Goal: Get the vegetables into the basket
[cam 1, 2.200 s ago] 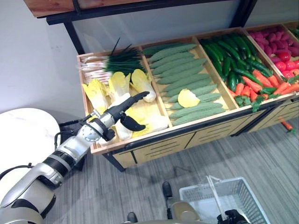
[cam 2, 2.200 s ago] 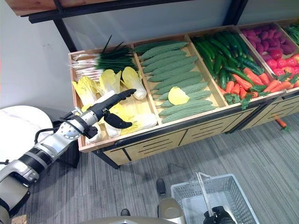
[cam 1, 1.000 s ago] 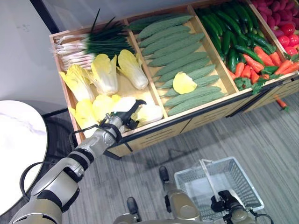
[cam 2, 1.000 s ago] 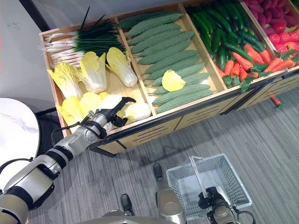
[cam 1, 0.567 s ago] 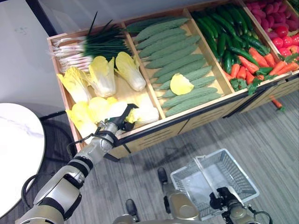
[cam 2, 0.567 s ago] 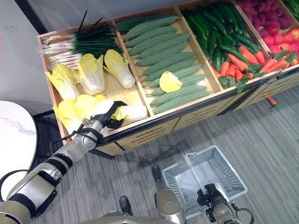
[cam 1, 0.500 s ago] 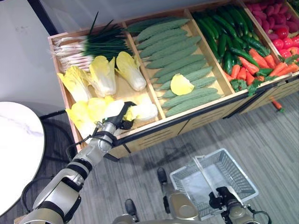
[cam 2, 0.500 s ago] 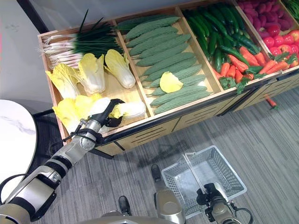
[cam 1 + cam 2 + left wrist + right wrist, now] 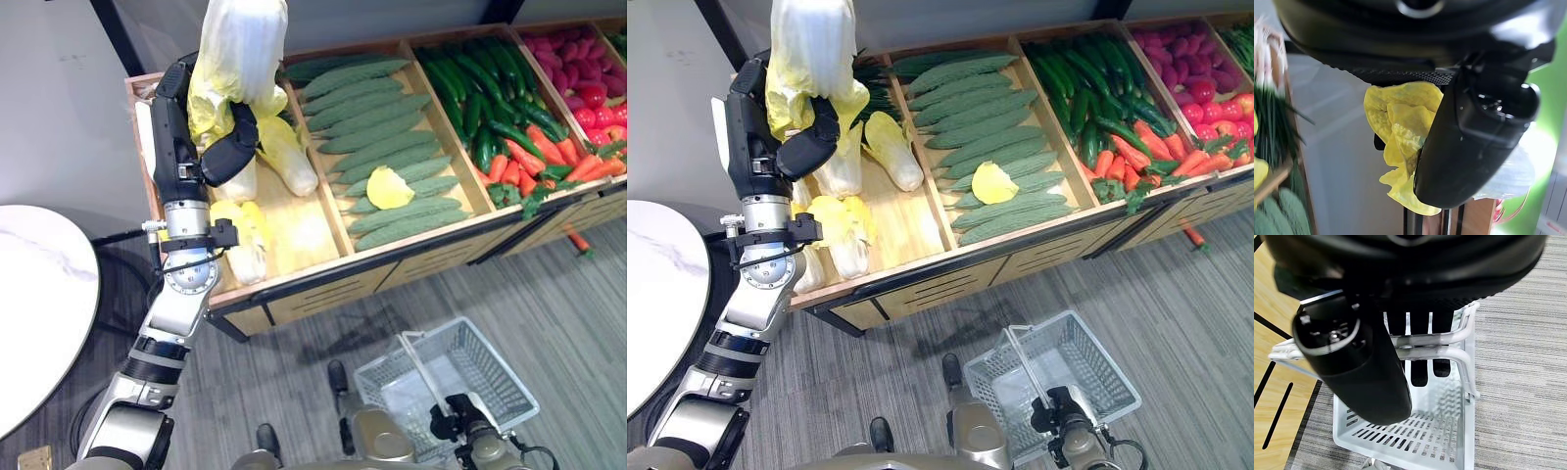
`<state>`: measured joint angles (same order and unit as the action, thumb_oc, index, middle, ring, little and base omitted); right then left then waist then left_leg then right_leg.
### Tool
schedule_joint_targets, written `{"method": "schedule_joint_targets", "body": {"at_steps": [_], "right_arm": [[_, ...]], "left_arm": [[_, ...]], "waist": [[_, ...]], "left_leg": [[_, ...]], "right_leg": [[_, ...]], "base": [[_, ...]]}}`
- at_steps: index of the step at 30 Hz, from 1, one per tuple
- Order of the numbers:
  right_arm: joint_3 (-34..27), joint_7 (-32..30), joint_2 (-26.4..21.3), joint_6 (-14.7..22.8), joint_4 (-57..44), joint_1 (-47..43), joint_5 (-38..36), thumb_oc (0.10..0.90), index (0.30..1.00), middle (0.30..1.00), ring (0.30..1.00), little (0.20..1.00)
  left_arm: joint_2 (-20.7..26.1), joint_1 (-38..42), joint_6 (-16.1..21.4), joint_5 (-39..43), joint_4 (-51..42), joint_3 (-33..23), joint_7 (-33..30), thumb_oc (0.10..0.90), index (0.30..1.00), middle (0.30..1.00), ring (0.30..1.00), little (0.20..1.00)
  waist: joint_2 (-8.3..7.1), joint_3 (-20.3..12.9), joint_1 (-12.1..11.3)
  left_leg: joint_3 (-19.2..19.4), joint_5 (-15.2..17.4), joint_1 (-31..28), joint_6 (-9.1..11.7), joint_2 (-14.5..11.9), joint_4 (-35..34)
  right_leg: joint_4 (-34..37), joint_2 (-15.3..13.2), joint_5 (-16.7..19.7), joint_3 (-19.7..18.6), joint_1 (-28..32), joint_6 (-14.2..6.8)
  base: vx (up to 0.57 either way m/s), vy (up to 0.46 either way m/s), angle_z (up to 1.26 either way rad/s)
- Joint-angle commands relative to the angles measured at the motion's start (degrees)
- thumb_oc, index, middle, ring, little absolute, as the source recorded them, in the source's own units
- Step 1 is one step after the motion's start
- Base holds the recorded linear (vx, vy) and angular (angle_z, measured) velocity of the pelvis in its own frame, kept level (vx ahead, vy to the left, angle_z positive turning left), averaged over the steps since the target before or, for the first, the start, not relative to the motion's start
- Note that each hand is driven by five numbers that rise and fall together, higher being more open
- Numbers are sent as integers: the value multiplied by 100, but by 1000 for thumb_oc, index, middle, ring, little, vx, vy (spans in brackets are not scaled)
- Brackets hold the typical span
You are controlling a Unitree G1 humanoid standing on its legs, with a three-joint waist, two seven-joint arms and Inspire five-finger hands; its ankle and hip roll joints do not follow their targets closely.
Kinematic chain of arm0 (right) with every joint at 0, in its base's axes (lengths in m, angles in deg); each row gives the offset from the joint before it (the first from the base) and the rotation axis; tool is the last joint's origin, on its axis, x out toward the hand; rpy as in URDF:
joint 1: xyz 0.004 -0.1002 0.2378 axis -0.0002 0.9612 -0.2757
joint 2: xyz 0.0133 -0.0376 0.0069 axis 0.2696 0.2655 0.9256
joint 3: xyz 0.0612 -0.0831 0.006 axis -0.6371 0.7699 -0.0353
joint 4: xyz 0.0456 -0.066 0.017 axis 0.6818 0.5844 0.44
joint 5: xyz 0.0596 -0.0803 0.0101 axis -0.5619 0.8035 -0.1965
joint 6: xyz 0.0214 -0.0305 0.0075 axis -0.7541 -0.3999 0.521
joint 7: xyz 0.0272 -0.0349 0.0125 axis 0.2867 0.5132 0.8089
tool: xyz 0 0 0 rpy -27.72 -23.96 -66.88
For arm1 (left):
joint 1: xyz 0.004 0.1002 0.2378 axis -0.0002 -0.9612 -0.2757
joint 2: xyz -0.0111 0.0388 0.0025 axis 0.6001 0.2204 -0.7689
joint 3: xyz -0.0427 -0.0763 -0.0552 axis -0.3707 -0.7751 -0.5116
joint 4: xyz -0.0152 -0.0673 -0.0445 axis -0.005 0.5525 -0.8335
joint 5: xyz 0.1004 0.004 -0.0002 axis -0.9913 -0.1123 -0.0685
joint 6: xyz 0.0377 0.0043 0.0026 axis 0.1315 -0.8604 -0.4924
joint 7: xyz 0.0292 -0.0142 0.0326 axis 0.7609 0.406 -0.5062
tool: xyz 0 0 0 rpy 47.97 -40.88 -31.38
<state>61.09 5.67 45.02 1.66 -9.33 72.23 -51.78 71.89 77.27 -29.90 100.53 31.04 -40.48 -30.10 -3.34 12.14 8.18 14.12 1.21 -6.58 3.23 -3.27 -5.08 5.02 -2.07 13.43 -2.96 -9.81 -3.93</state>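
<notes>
My left hand [image 9: 184,137] is raised high over the leftmost bin, shut on a pale napa cabbage [image 9: 241,51] with yellow leaves. In the left wrist view the thumb [image 9: 1469,142] lies across the cabbage's yellow leaves [image 9: 1400,125]. More cabbages [image 9: 286,157] lie in the bin below. Low at the right, a pale grey plastic basket [image 9: 495,377] hangs over the floor. My right hand [image 9: 460,433] is shut on its handle [image 9: 1425,340], the fingers curled over the bar in the right wrist view.
The wooden display stand [image 9: 392,262] also holds bumpy green gourds [image 9: 382,127] with one yellow leaf [image 9: 389,188], dark green cucumbers [image 9: 480,98], carrots [image 9: 549,166] and red vegetables [image 9: 588,78]. A round white table [image 9: 39,294] stands at the left.
My left hand has taken hold of a cabbage at the front of the bin and lifted it high above the stand. The basket stays in my right hand.
</notes>
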Motion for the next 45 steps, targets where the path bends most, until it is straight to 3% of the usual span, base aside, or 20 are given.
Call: {"method": "schedule_joint_targets", "body": {"at_steps": [1, 3, 11, 17, 21, 22, 23, 25, 27, 30, 32, 33, 36, 39, 43, 45], "right_arm": [[138, -3, -181, 133, 36, 195, 77, 400, 300, 300, 300, 300], [73, 46, -180, 131, 43, 222, 100, 400, 300, 300, 300, 300], [-28, 112, -150, 156, 66, 307, 135, 400, 300, 300, 300, 300], [-152, 155, -224, 151, 66, 278, 74, 400, 300, 300, 300, 300], [-251, 148, -254, 131, 45, 276, -13, 400, 300, 300, 300, 300], [-296, 149, -251, 123, 5, 278, -72, 400, 300, 300, 300, 300], [-298, 150, -252, 122, 3, 278, -72, 400, 300, 300, 300, 300], [-358, 166, -205, 97, -50, 354, -83, 400, 300, 300, 300, 300], [-373, 178, -188, 76, -19, 364, -86, 400, 300, 300, 300, 300], [-408, 194, -146, 36, 70, 460, -85, 400, 300, 300, 300, 300], [-425, 194, -156, 12, 126, 454, -44, 400, 300, 300, 300, 300], [-443, 194, -164, 18, 136, 473, -33, 400, 300, 300, 300, 300], [-464, 189, -175, 27, 101, 477, -8, 400, 300, 300, 300, 300], [-402, 180, -148, 45, 4, 446, -2, 400, 300, 300, 300, 300], [-269, 164, -117, 75, -143, 354, 17, 400, 300, 300, 300, 300], [-263, 161, -109, 80, -156, 359, 7, 400, 300, 300, 300, 300]], "left_arm": [[74, 56, 600, 1020, -511, -73, 777, 400, 300, 300, 300, 300], [73, -375, 585, 1681, -780, -102, 1264, 400, 300, 300, 300, 300], [236, -1083, 524, 1968, -1121, -242, 1768, 400, 300, 300, 300, 300], [462, -1207, 446, 1917, -1120, -198, 1983, 400, 300, 300, 300, 300], [492, -1109, 441, 1952, -1066, -106, 2006, 400, 300, 300, 300, 300], [486, -1038, 432, 1979, -1024, -41, 2004, 400, 300, 300, 300, 300], [486, -1033, 434, 1979, -1020, -39, 2005, 400, 300, 300, 300, 300], [459, -958, 461, 2015, -921, 29, 2017, 400, 300, 300, 300, 300], [477, -905, 466, 2012, -883, 66, 2008, 400, 300, 300, 300, 300], [557, -867, 411, 2005, -900, 91, 2095, 400, 300, 300, 300, 300], [603, -938, 390, 1991, -962, -19, 2140, 400, 300, 300, 300, 300], [592, -996, 371, 2018, -981, -46, 2164, 400, 300, 300, 300, 300], [659, -1202, 326, 2043, -1161, -182, 2245, 400, 300, 300, 300, 300], [701, -1283, 293, 2035, -1227, -200, 2278, 400, 300, 300, 300, 300], [755, -1374, 270, 2002, -1205, -294, 2299, 400, 300, 300, 300, 300], [737, -1357, 274, 2020, -1184, -246, 2304, 400, 300, 300, 300, 300]], "waist": [[-72, -465, -1], [-58, -455, -52], [-68, -416, -168], [-202, -239, -244], [-224, -179, -209], [-243, -90, -113], [-246, -94, -125], [-271, 21, 30], [-279, 56, 62], [-124, 182, 25], [-26, 222, -106], [29, 216, -154], [71, 148, -312], [2, 93, -387], [-144, 103, -513], [-146, 111, -496]], "left_leg": [[-407, -54, 157, 164, -270, 8], [-452, -64, 172, 155, -256, 8], [-502, -58, 151, 124, -233, 45], [-478, 333, 546, 37, -127, 980], [-426, 483, 680, -53, -30, 1212], [-338, 520, 705, -145, 70, 1218], [-326, 519, 708, -148, 74, 1216], [-58, 538, 652, -235, 224, 1091], [51, 497, 685, -264, 238, 1070], [300, 542, 792, -372, 148, 1191], [548, 540, 824, -421, 82, 1236], [605, 678, 772, -404, 29, 1266], [1108, 644, 839, -429, -137, 1333], [1360, 652, 873, -378, -216, 1435], [1855, 703, 940, -312, -435, 1768], [1902, 708, 971, -271, -515, 1879]], "right_leg": [[-72, -644, -255, -36, 236, -650], [-70, -661, -263, -5, 256, -642], [-97, -679, -316, 41, 302, -610], [-219, -795, -275, -34, 269, -643], [-467, -847, -258, -169, 82, -733], [-714, -879, -20, -333, -148, -867], [-721, -880, -19, -348, -163, -870], [-711, -999, 647, -535, -429, -1068], [-760, -1041, 716, -528, -564, -1059], [-1286, -1162, 66, 246, -628, -777], [-1749, -1348, -391, 969, -477, -588], [-2014, -1442, -598, 1174, -376, -627], [-2646, -1762, -724, 1766, -124, -598], [-2584, -1731, -771, 1811, 108, -621], [-2040, -1662, -875, 2228, 322, -611], [-1958, -1597, -917, 2205, 328, -589]], "base": [[0, 0, 0], [0, 0, 0], [4, 5, 2], [-21, 25, 2], [-77, 148, -6], [-80, 133, -10], [-118, 220, -14], [-133, 264, -26], [-111, 156, -53], [-152, 182, -83], [-121, 207, -70], [-73, 146, -86], [-82, 74, -90], [-52, -27, -79], [-33, -147, -96], [-13, -155, -80]]}}
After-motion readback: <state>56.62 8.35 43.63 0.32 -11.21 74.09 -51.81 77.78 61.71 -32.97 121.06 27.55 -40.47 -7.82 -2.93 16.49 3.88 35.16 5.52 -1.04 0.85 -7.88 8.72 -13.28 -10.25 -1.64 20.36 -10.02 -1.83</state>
